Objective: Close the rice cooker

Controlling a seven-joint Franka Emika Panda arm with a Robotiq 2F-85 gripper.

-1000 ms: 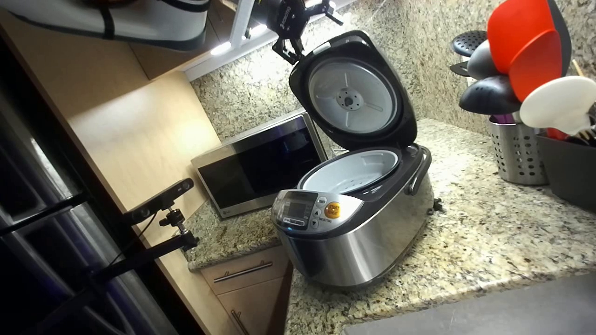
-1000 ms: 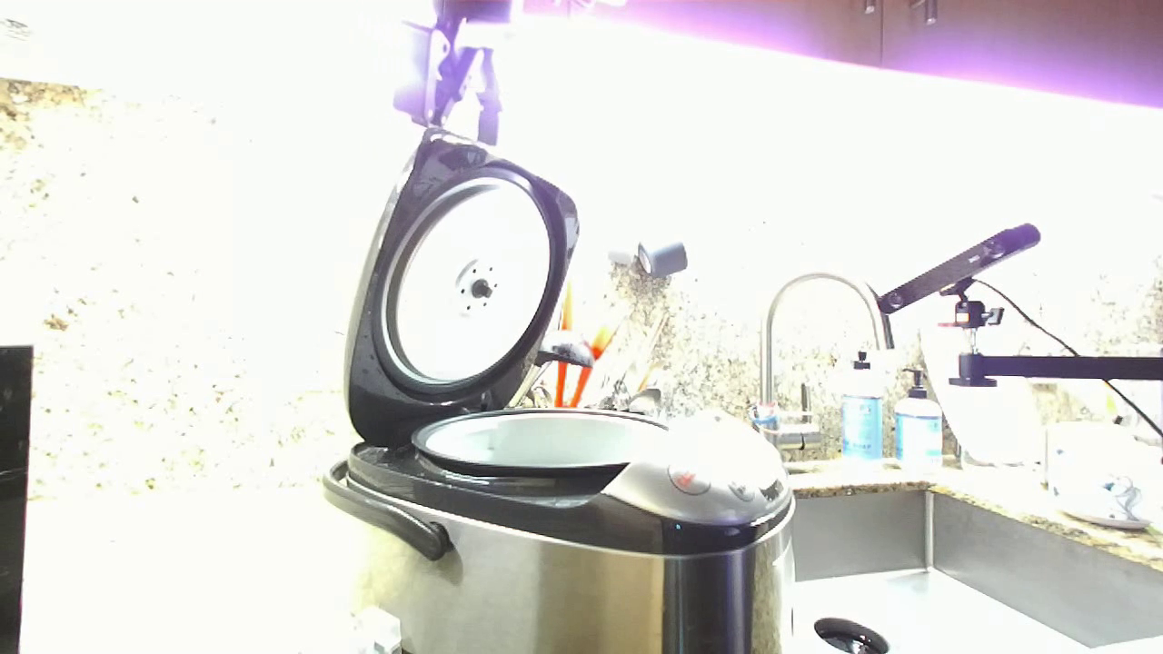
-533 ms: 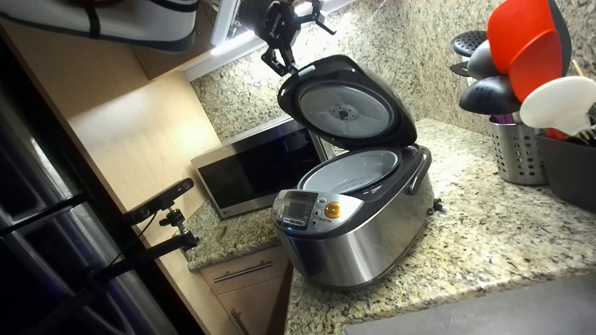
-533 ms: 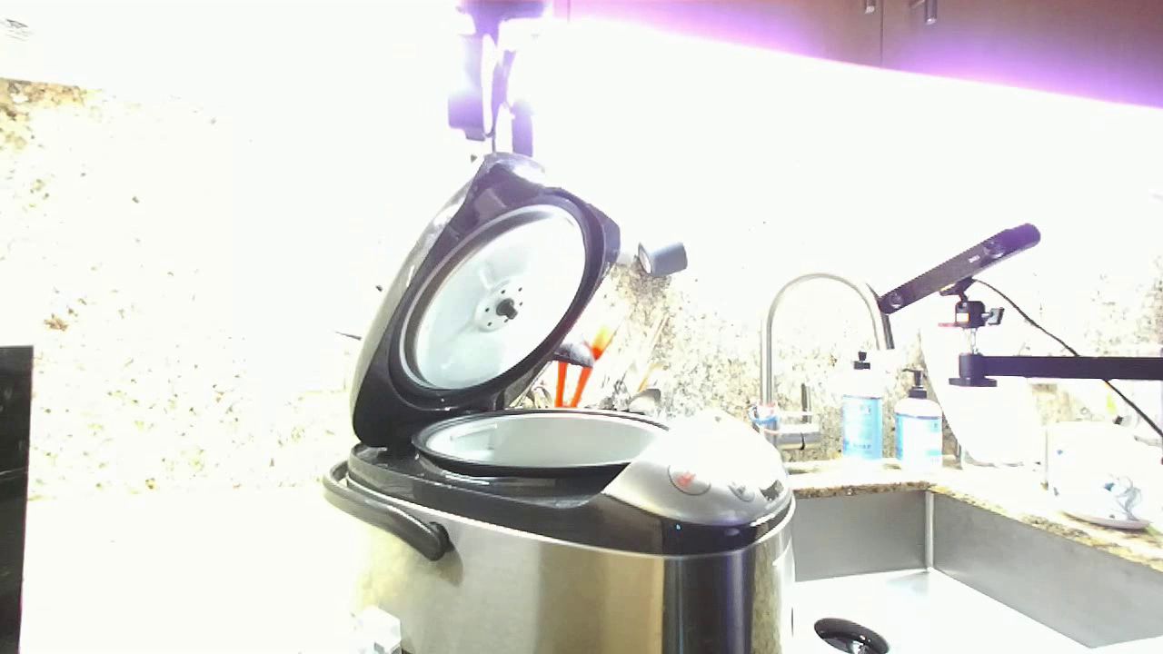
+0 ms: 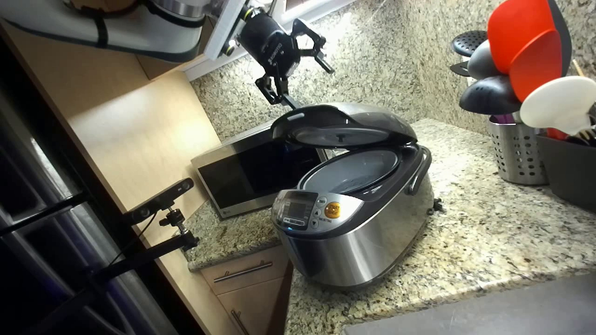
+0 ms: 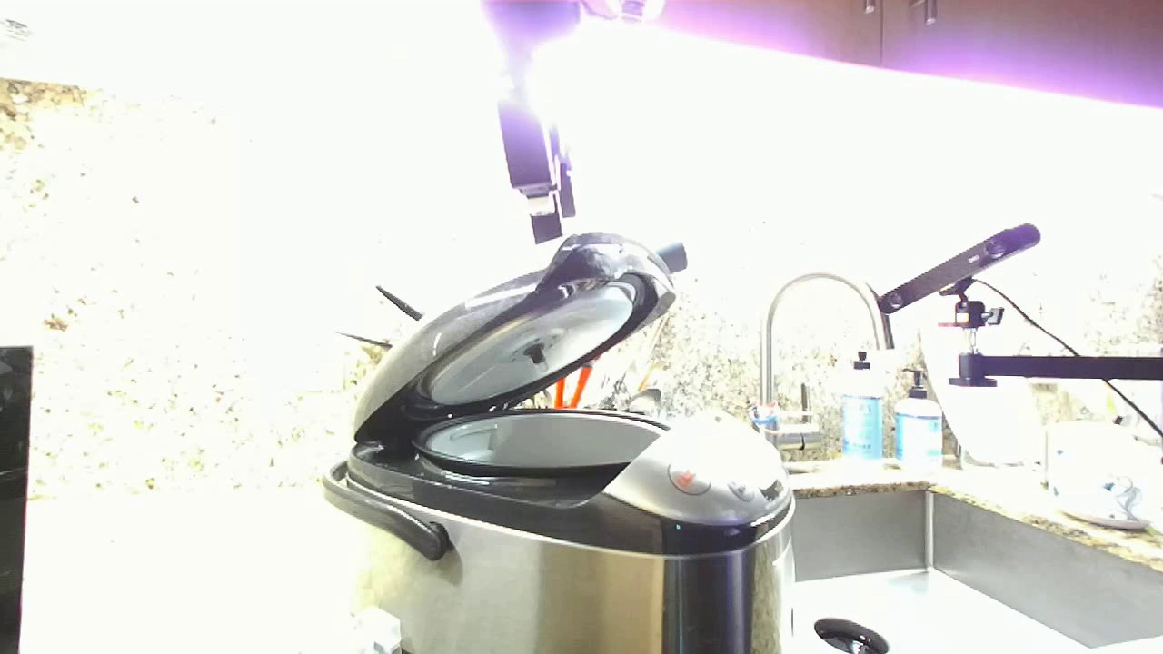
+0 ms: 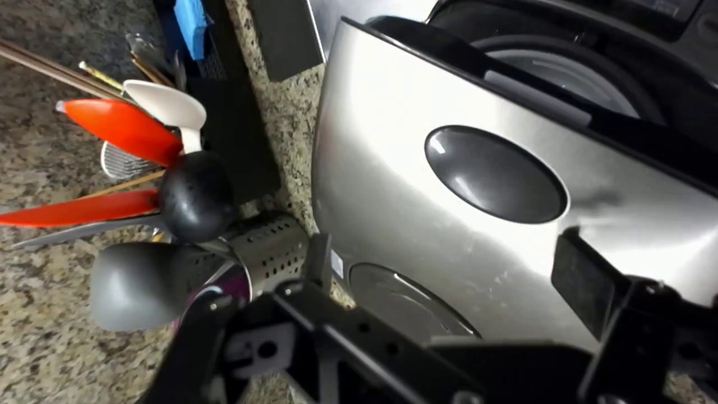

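Observation:
The rice cooker (image 5: pixel 344 256) stands upright on the counter and also shows in an exterior view (image 6: pixel 545 590). Its domed lid (image 5: pixel 368 114) is partly lowered, tilted over the white-rimmed bowl with a gap at the front; an exterior view shows the same tilt (image 6: pixel 454 313). In the wrist view the lid's silver top (image 7: pixel 392 185) fills the middle. My gripper (image 5: pixel 313 87) is open and empty above the lid. One fingertip is at the lid's front edge; I cannot tell if it touches. Both fingers show apart in the wrist view (image 7: pixel 449 264).
A microwave (image 5: pixel 260 167) stands behind the cooker. A perforated steel holder (image 5: pixel 519 153) and a dark bin (image 5: pixel 568 172) with utensils stand beside it. A camera on an arm (image 5: pixel 160 200) is at the side. A sink (image 6: pixel 863 545) and faucet (image 6: pixel 822 282) lie beyond.
The lid has swung down from nearly upright to a low tilt. My gripper has moved down and forward with it, staying open near the lid's front edge. The cooker body has not moved.

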